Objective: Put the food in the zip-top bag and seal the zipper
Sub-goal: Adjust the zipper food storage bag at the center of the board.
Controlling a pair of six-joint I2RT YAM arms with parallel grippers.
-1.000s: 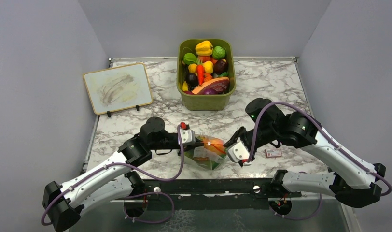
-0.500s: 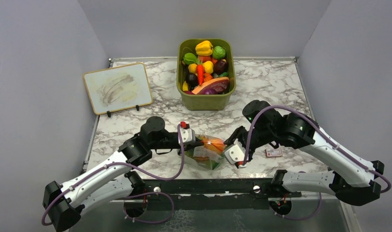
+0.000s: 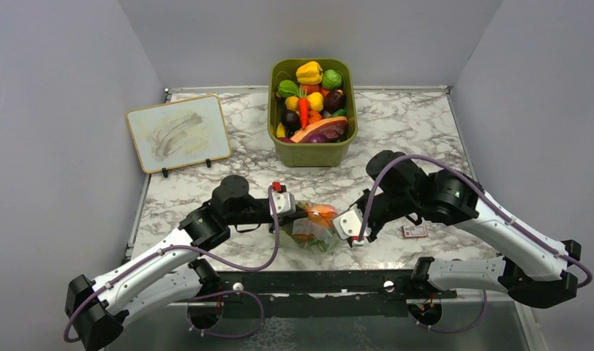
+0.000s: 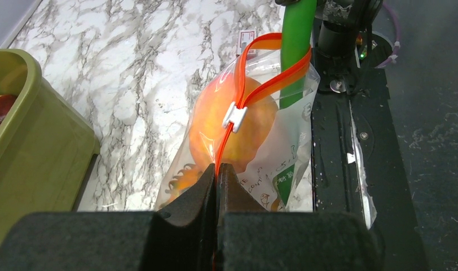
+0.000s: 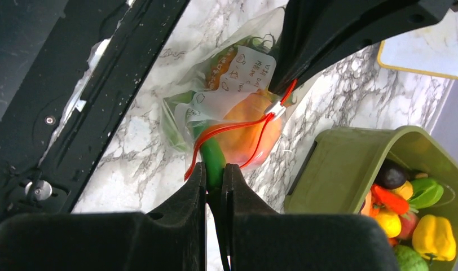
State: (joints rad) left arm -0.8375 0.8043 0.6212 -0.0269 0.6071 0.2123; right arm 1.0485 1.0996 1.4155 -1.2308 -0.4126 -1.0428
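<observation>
The clear zip-top bag [image 3: 314,229] hangs above the table's near edge between both grippers. Inside it a round orange-peach fruit [image 4: 207,121] shows through the plastic, with other food below it. The orange-red zipper [image 4: 260,65] is pinched together up to a white slider [image 4: 234,116]; beyond the slider the mouth gapes. My left gripper [image 4: 217,169] is shut on the zipper's end. A long green food piece [image 5: 211,151] sticks out of the gaping mouth, and my right gripper [image 5: 214,169] is shut on its outer end.
An olive-green bin [image 3: 312,152] full of toy produce stands behind the bag. A small whiteboard [image 3: 178,131] leans at the far left. A small card [image 3: 414,231] lies by the right arm. The black table edge [image 4: 351,169] runs just beside the bag.
My right gripper has stayed at the bag's mouth and its jaws have closed on the green piece. The left gripper has kept its hold in place.
</observation>
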